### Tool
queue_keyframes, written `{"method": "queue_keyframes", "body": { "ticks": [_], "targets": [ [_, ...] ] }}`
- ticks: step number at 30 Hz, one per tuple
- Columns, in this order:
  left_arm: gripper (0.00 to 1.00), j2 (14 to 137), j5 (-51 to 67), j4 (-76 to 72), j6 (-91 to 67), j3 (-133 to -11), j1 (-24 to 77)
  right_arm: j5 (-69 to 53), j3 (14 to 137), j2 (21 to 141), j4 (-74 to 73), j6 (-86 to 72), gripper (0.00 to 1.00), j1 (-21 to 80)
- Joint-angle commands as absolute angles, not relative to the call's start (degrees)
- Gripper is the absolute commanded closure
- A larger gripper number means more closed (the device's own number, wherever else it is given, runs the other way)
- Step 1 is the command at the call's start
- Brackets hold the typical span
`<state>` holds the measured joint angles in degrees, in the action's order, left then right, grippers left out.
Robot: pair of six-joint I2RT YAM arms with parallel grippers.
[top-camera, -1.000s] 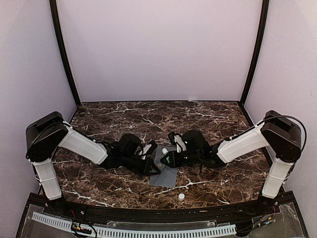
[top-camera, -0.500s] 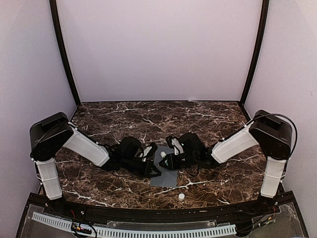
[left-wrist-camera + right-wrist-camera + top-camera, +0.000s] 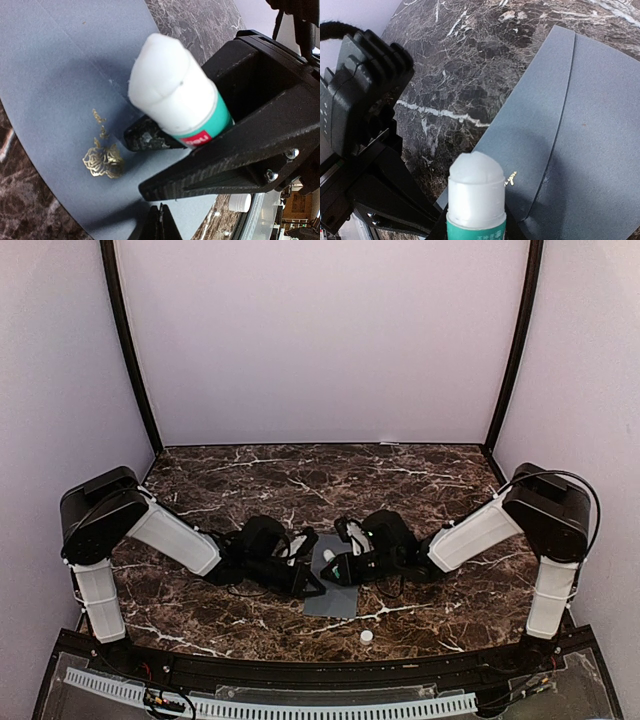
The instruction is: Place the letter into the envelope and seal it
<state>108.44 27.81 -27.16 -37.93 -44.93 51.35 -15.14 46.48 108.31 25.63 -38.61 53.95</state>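
The slate-grey envelope lies flat on the marble between the arms, its gold rose emblem facing up. My right gripper is shut on a white glue stick with a teal label, uncapped, its tip just above the envelope's flap. The stick also shows in the left wrist view. My left gripper is shut, its tips low over the envelope's left edge, close beside the right gripper. The letter is not in view.
The glue stick's white cap lies on the marble table near the front edge, right of the envelope; it also shows in the left wrist view. Lilac walls close off the back and both sides.
My right gripper has come down slightly with the glue stick over the envelope. The left arm's elbow has drawn in a little.
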Motion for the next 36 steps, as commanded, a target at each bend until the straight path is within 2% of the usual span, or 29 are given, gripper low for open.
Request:
{"method": "queue_keyframes", "body": {
  "ticks": [1, 17, 30, 36],
  "targets": [
    [1.00, 109.3, 26.7, -24.5, -37.2, -44.2, 51.8, -14.5, 46.2, 108.0, 24.0, -39.7, 1.00, 54.2],
    [1.00, 109.2, 26.9, -24.6, -37.3, -43.9, 51.8, -14.3, 52.6, 113.5, 22.1, -37.4, 1.00, 49.8],
    [1.00, 109.2, 26.7, -24.2, -37.2, -44.4, 51.8, -23.0, 44.1, 109.2, 28.9, -42.3, 1.00, 52.5],
    [1.00, 109.2, 26.7, -24.2, -37.0, -44.5, 51.8, -24.8, 44.3, 109.7, 29.2, -43.0, 1.00, 54.7]
  ]
}}
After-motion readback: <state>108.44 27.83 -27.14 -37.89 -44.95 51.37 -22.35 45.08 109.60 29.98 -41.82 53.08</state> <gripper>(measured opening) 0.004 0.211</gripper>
